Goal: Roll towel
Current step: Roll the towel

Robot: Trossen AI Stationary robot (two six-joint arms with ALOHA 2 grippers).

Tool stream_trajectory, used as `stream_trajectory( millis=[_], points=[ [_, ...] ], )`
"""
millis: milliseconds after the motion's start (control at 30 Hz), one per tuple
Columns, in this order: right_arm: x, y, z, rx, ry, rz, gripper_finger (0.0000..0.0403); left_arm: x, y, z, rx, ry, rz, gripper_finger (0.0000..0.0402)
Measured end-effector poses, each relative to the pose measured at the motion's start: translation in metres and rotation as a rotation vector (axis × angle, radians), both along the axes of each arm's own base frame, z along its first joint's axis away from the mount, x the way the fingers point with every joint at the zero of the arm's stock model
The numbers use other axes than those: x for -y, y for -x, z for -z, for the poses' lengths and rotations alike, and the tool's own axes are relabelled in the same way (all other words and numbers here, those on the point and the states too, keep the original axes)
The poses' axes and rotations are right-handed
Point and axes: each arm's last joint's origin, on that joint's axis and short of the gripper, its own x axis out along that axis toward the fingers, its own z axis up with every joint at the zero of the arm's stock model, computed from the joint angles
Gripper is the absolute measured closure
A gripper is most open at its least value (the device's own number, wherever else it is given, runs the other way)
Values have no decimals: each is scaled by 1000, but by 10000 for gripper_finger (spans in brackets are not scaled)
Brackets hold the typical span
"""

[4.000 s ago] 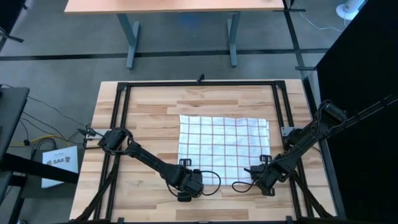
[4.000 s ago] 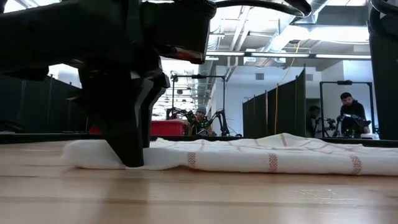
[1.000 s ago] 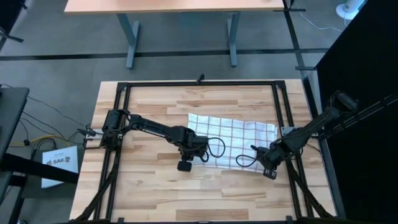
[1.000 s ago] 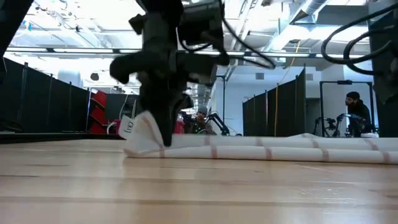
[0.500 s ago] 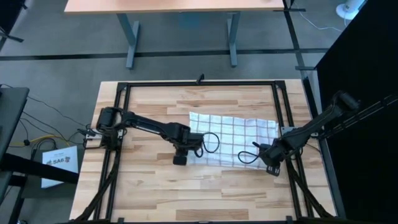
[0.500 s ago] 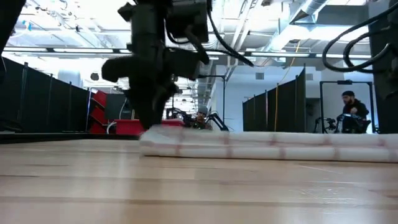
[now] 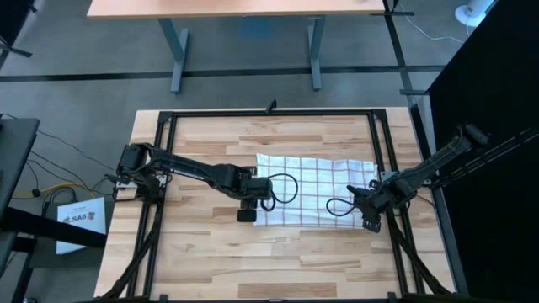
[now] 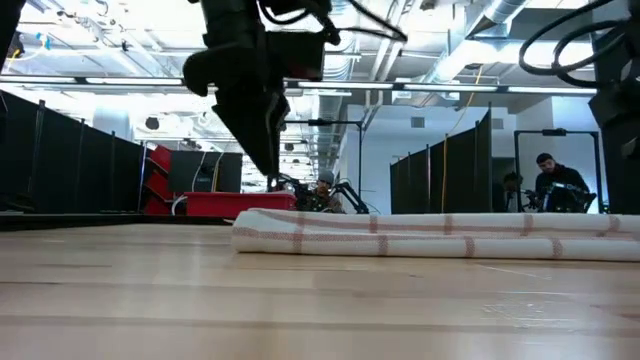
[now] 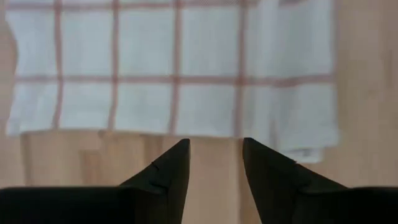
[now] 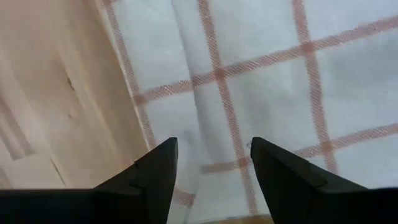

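Note:
The towel (image 7: 316, 189), white with a grid of reddish-brown lines, lies doubled over in a band on the wooden table, right of the middle. In the low view the towel (image 8: 430, 235) shows as a flat stack of layers. My left gripper (image 7: 249, 204) is open, above the table just off the towel's left near corner. In its wrist view my left gripper (image 9: 214, 155) is over bare wood, with the towel's edge (image 9: 174, 127) just ahead. My right gripper (image 7: 364, 204) is open over the towel's right near part. In its wrist view my right gripper (image 10: 214, 155) is above the cloth (image 10: 261, 81).
A black frame rail (image 7: 160, 168) runs round the tabletop, and cables loop off both wrists. Bare wood (image 7: 210, 244) lies to the left of and nearer than the towel. A desk (image 7: 244, 8) stands beyond the far edge. People (image 8: 545, 185) show in the room behind.
The towel's left near corner was raised at my left gripper a second ago. It now lies flat on the folded band. My left gripper has let go of it and gone up, clear of the cloth. My right gripper has shifted a little toward the table's far right.

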Motion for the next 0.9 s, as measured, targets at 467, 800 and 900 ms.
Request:
stream_trajectory(
  millis=[467,800,900],
  points=[
    [-18,-8,7,61,-112,-144,212,36,-16,28,44,124,81,267],
    [-28,-18,5,150,-190,-176,212,35,-21,45,14,140,63,267],
    [-26,-20,14,104,-164,-164,212,32,-21,45,12,136,61,267]
  ],
)
